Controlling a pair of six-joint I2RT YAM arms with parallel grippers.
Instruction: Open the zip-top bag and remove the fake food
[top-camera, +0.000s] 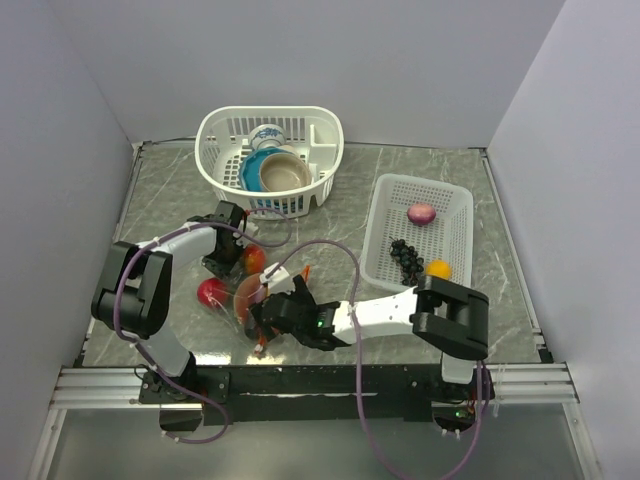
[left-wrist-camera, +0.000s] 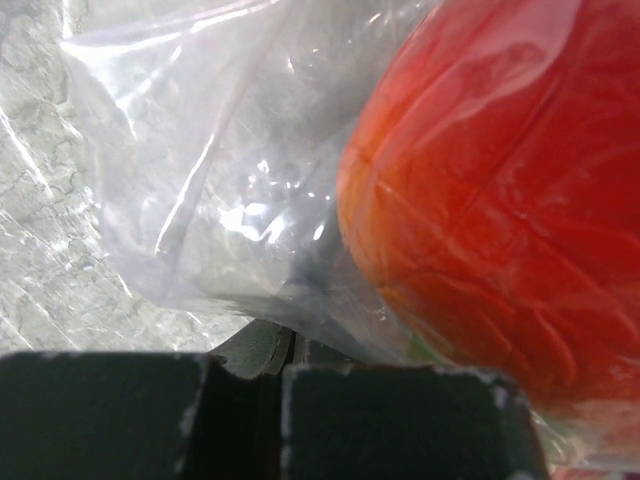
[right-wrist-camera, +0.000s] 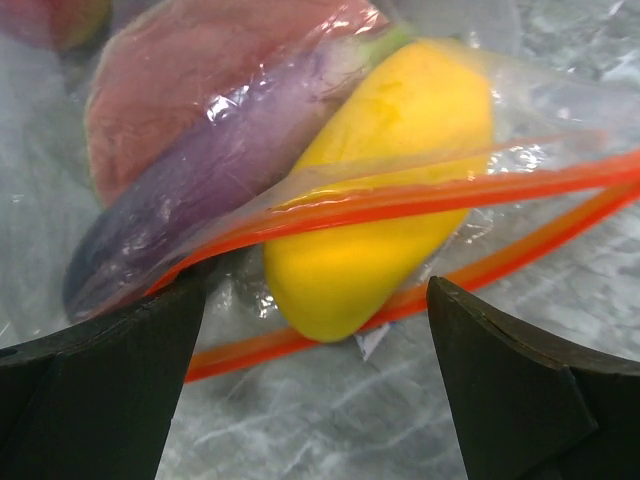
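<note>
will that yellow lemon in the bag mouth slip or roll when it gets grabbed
Probably slippery: the yellow lemon looks smooth and glossy. Its rounded, tapering shape may roll or squirt from the open right hand. The zip-top bag, draped over it, could drag along.

Premises present as a robotics laboratory test cell, not a domestic or commercial setting. Plain grey partition walls (top-camera: 400, 60) enclose a marble-patterned table (top-camera: 160, 200) on three sides. A left arm (top-camera: 140, 285) and right arm (top-camera: 400, 315) are mounted on an aluminium rail (top-camera: 100, 388) at its near edge, trailing exposed cables (top-camera: 340, 255). Contents are staged props: fake food (top-camera: 422, 213) in a white plastic tray (top-camera: 380, 215).
</note>
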